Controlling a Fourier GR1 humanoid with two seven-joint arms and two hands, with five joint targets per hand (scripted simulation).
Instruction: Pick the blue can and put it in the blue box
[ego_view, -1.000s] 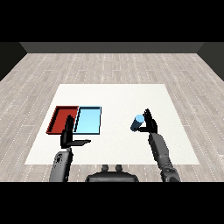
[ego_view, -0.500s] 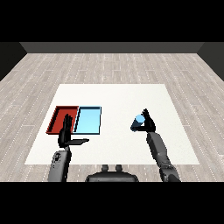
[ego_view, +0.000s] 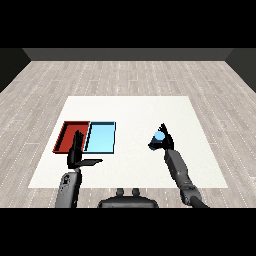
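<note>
Midway: closing the right hand round the blue can (ego_view: 159, 135), fingers curling round it, still on the table (ego_view: 135, 107), well right of both trays. Resting the left hand (ego_view: 77, 155) open-fingered. Needing, probably, carrying leftward over the blue box (ego_view: 101, 137). Showing nothing inside blue box or red tray (ego_view: 69, 135).

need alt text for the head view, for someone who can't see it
The robot's right hand curls round a blue can standing on the white table, right of a light blue tray and a red tray lying side by side. Its left hand is open in front of the trays.
</note>
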